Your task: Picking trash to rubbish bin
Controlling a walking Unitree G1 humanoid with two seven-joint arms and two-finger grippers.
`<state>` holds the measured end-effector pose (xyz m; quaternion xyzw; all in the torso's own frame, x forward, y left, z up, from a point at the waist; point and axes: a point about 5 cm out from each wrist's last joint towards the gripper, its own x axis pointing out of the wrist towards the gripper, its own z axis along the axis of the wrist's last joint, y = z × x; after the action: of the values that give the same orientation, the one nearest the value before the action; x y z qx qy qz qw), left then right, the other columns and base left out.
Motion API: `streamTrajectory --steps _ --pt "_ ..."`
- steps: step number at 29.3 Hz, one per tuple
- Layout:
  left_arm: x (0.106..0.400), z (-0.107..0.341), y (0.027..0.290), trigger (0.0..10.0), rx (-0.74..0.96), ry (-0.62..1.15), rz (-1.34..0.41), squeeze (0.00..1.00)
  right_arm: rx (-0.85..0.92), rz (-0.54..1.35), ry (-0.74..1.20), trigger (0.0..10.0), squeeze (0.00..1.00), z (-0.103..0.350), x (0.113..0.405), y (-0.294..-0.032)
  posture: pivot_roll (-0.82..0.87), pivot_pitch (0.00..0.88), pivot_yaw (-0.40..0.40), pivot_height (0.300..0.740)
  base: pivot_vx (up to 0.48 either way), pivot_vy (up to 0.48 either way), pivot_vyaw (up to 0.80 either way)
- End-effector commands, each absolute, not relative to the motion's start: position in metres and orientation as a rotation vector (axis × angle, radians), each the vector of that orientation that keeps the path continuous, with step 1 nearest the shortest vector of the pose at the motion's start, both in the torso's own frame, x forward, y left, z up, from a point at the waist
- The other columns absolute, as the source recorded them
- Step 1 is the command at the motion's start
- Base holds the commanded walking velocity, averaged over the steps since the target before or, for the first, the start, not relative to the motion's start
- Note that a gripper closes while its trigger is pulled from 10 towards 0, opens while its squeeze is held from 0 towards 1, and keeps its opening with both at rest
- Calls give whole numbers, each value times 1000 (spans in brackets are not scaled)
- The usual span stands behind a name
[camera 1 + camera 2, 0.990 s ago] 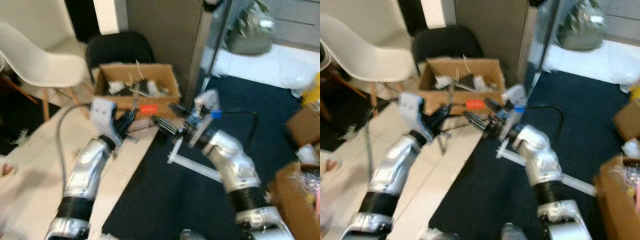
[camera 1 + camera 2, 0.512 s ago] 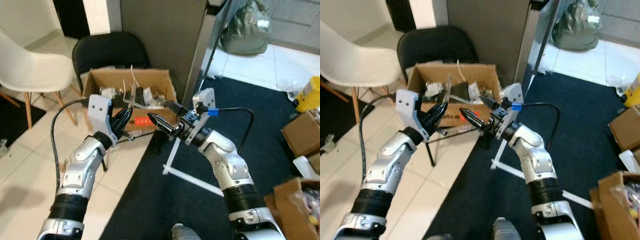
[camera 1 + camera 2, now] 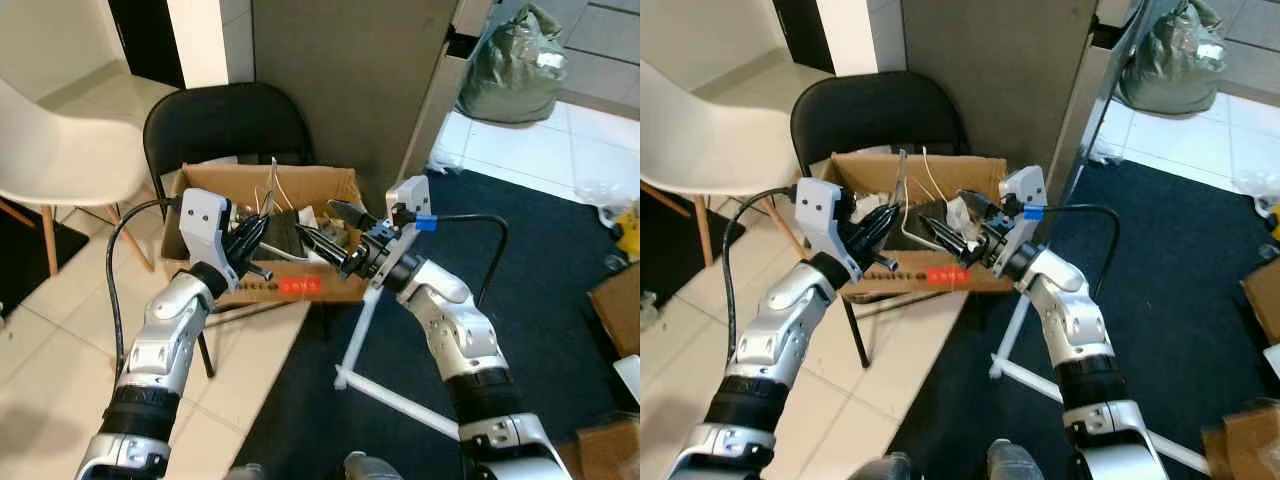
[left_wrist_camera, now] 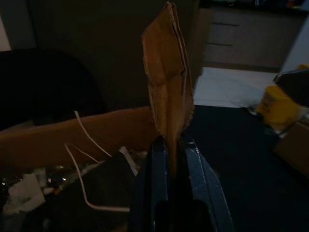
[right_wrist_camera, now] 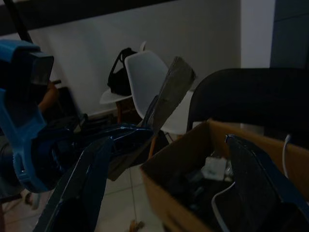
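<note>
Two grippers meet over the cardboard box (image 3: 262, 235) on the black chair (image 3: 228, 125). Left gripper (image 3: 247, 236) pinches a cardboard strip (image 4: 169, 77), long axis upright, pointing to 12 o'clock above the box. Right gripper (image 3: 952, 222) hangs spread at its 3 o'clock. Released while tilted, the strip may catch the rim and tip outside.

Box (image 3: 300, 290) on chair (image 3: 225, 125); trash (image 3: 955, 212), apparently, inside box.
</note>
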<state>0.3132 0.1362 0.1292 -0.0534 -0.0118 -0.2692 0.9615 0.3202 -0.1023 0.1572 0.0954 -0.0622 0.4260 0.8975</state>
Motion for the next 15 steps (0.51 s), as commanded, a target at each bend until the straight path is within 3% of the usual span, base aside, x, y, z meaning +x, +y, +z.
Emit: streamTrajectory --steps 1,15 --pt "312 126 137 10000 -106 -10 -545 0 193 877 -121 10000 0 155 320 -105 16 0 3 740 480 0 0" --pt "306 118 145 10000 -142 27 -508 0 194 877 -122 10000 0 156 320 -105 14 0 6 740 480 0 0"
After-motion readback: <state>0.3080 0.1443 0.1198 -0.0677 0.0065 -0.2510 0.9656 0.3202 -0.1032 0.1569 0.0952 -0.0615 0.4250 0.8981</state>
